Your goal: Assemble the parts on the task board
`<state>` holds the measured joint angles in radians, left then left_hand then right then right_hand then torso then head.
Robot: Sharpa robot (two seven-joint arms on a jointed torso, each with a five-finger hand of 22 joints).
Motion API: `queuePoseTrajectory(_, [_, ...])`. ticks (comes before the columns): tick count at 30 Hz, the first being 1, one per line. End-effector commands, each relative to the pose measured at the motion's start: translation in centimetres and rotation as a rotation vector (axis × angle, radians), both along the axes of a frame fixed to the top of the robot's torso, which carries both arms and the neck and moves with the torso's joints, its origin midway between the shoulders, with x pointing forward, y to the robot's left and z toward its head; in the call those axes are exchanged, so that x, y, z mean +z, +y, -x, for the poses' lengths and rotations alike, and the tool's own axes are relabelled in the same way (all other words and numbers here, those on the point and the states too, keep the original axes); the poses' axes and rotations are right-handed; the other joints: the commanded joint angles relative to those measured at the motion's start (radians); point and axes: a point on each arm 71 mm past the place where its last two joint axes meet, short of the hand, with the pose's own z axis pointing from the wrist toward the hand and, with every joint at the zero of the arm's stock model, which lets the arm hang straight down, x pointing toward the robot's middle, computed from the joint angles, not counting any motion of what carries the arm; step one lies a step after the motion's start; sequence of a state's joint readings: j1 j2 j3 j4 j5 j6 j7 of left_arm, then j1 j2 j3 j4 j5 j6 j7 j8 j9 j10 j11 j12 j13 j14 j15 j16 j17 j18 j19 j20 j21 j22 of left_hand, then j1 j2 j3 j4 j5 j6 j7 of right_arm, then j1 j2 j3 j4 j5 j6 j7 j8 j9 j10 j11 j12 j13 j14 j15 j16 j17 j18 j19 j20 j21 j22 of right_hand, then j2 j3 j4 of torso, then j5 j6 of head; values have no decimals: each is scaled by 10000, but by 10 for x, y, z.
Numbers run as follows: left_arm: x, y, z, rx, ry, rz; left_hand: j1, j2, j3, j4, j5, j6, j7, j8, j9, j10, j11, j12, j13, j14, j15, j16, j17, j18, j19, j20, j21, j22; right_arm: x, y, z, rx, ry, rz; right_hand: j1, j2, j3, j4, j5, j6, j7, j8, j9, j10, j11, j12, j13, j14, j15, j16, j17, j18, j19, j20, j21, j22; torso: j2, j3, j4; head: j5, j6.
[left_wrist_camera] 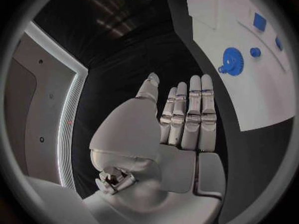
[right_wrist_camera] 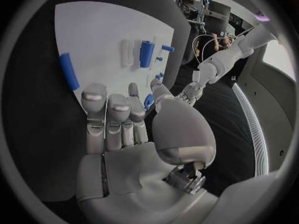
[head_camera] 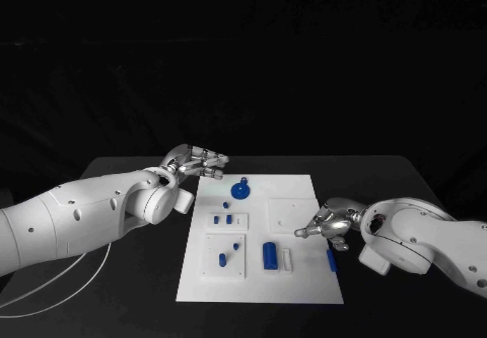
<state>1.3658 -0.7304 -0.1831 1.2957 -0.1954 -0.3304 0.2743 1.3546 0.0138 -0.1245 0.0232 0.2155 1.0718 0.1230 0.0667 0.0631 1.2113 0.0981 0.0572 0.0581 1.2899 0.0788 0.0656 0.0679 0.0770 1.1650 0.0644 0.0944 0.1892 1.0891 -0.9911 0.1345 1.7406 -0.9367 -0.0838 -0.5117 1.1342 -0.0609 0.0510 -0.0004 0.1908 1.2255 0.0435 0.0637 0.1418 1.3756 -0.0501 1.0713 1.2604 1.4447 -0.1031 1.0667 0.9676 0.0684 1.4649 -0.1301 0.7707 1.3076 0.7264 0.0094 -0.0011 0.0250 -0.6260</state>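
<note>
The white task board (head_camera: 305,285) lies in the middle of the table. On it are a blue gear (head_camera: 241,190) near the far edge, a thick blue cylinder (head_camera: 270,255), a slim blue rod (head_camera: 332,260) by the right edge, and small blue pegs (head_camera: 222,260). My left hand (head_camera: 198,163) hovers at the board's far left corner, empty, with its fingers straight (left_wrist_camera: 187,117); the gear (left_wrist_camera: 231,60) lies a little beyond them. My right hand (head_camera: 330,225) is at the board's right edge, just behind the rod (right_wrist_camera: 69,70), with its fingers (right_wrist_camera: 115,119) curled and holding nothing.
Raised white blocks (head_camera: 225,255) on the board carry the pegs, and a blank square one (head_camera: 294,213) lies beside my right hand. A white cable (head_camera: 61,292) loops over the table's near left. Black tabletop surrounds the board.
</note>
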Motion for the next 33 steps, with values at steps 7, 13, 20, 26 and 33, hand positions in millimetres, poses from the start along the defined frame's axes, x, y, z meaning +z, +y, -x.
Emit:
queuePoseTrajectory(7, [0, -2, 0, -160, -69, 19, -14, 92, 29, 2, 63, 66, -4, -25, 3, 65, -25, 20, 4, 53, -28, -39, 6, -171, -13, -39, 73, 13, 7, 13, 5, 893, -479, 248, 509, -46, 207, -574, 248, 241, -113, 2, 12, 71, -10, 19, 27, 2, -36, 21, 23, -71, 577, 21, 97, 613, 6, -25, 15, 7, -61])
queuePoseTrajectory(13, [0, -3, 0, -184, -60, 20, -14, 92, 29, 2, 63, 66, -4, -25, 3, 65, -25, 20, 4, 53, -28, -39, 6, -171, -13, -39, 73, 13, 4, 29, 13, 1554, -987, 946, 815, -403, 724, -550, -150, 596, -228, -4, 185, 141, -79, 89, 78, 12, -69, 26, 28, -134, 580, -13, 138, 630, 5, -25, 36, 16, -80])
queuePoseTrajectory(20, [0, -3, 0, -218, -47, 23, -3, 102, 31, -2, 63, 84, -10, -24, 3, 80, -31, 19, 4, 72, -35, -37, 8, -174, -9, -45, 82, 18, -4, 44, 21, 1930, -1659, 1751, 1076, -896, 1087, -49, -444, 857, -363, 14, 1009, 231, -161, 159, 173, 21, -133, 47, 70, -200, 586, -83, 191, 658, 3, -49, 20, 34, -106])
queuePoseTrajectory(26, [0, -5, 1, -263, -26, 29, -4, 103, 29, -2, 62, 91, -12, -24, 4, 87, -34, 19, 4, 81, -39, -36, 9, -175, -7, -48, 86, 19, -14, 57, 26, 2112, -2263, 2348, 1168, -1213, 910, 143, -618, 250, -751, 1219, 6968, 238, -353, 24, 140, 18, -279, -13, 84, -322, 593, -246, 209, 636, 9, -36, 44, 50, -138])
queuePoseTrajectory(33, [-1, -4, 1, -283, -6, 29, -4, 103, 29, -2, 62, 91, -12, -24, 4, 87, -34, 19, 4, 81, -39, -36, 9, -175, -7, -48, 86, 19, -19, 68, 28, 2005, -2931, 2636, 1103, -1246, 1079, 342, -614, 752, -815, 49, 9503, 363, -405, 286, 276, 30, -306, 3, 58, -339, 594, -264, 279, 611, 10, -37, 38, 90, -167])
